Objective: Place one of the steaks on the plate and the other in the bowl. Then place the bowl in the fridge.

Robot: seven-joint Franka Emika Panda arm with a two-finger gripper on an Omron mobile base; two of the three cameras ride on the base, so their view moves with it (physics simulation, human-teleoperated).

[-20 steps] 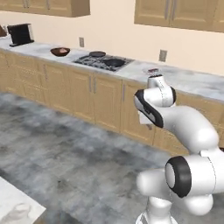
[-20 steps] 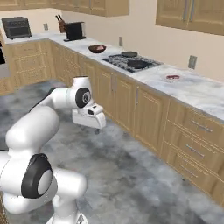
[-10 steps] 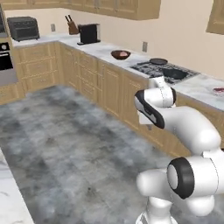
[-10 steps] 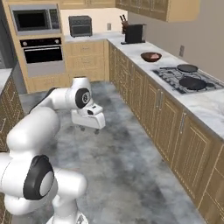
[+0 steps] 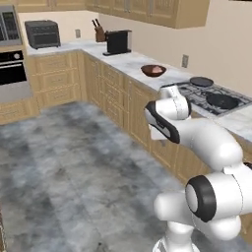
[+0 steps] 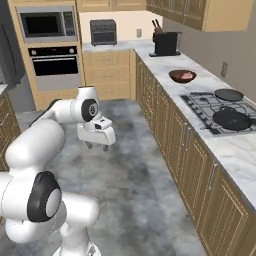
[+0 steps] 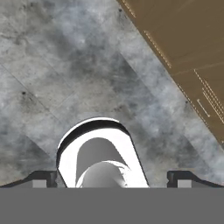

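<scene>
The dark brown bowl (image 5: 153,70) (image 6: 182,76) stands on the marble counter (image 6: 165,65) between the coffee machine and the stove. A pinkish steak (image 5: 155,70) (image 6: 186,75) lies inside it. My gripper (image 6: 98,145) hangs over the floor, well left of the counter and far from the bowl. It points down, open, with nothing between the fingers. In the hand view my gripper (image 7: 112,178) looks at grey floor tiles, its fingertips (image 7: 43,177) spread wide. The plate and the other steak are out of view. A tall dark grey unit (image 6: 7,55) at the left edge may be the fridge.
Wooden cabinets (image 6: 170,125) (image 7: 188,52) run under the counter on my right. A stove (image 6: 225,112) carries two black pans (image 5: 221,101). A coffee machine (image 5: 118,42), a knife block (image 5: 100,34) and a toaster oven (image 5: 43,33) stand further back. A built-in oven (image 6: 55,67) and microwave (image 6: 46,24) face me. Open floor (image 5: 74,162) lies ahead.
The whole scene has swung across both base views, so the base has turned along the counter. The arm keeps its pose and the gripper stays open.
</scene>
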